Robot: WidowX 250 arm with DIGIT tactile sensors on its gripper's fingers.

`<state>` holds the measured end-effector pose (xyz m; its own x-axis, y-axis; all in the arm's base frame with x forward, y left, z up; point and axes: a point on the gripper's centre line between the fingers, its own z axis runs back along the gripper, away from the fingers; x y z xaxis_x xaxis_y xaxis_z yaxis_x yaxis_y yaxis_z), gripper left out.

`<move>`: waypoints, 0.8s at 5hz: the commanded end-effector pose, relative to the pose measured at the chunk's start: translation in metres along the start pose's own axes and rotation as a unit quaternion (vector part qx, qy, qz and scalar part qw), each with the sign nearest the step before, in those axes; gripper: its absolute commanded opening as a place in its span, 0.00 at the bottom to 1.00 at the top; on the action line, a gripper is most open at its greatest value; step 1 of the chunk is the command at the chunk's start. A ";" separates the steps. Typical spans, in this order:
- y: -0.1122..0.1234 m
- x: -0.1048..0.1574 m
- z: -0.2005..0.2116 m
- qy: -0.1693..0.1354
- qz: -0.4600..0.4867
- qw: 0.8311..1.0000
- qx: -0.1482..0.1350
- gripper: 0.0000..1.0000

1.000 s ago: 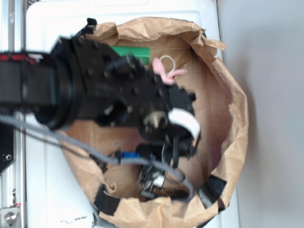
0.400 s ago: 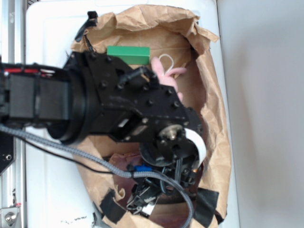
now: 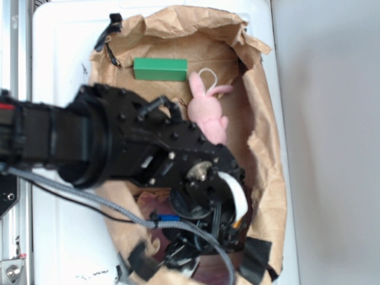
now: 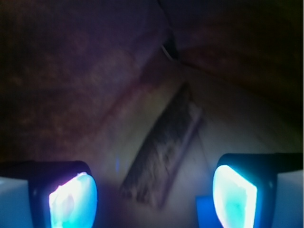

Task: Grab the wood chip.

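i see the wood chip (image 4: 164,149) as a dark brown, rough, flat sliver, long and lying on a slant on the brown paper bag (image 3: 264,148). it sits between the two fingers of the claw (image 4: 154,194) and just ahead of them, touching neither. the claw stands apart, its pads (image 4: 233,195) glowing blue. no writing or label i can read. a small blue corner shows by the right pad. behind the arm lie a pink plush bunny (image 3: 206,111) and a green block (image 3: 160,69).
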<state>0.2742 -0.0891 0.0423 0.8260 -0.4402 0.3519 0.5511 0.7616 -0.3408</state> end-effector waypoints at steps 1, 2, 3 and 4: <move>-0.009 0.001 -0.021 -0.015 -0.058 0.998 0.038 1.00; -0.004 -0.001 -0.031 -0.009 -0.044 0.995 0.084 1.00; 0.000 0.005 -0.028 -0.026 -0.019 0.994 0.101 0.00; 0.001 0.018 -0.014 -0.029 0.001 0.996 0.081 0.00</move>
<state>0.2878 -0.1046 0.0286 0.8209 -0.4222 0.3845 0.5215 0.8285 -0.2038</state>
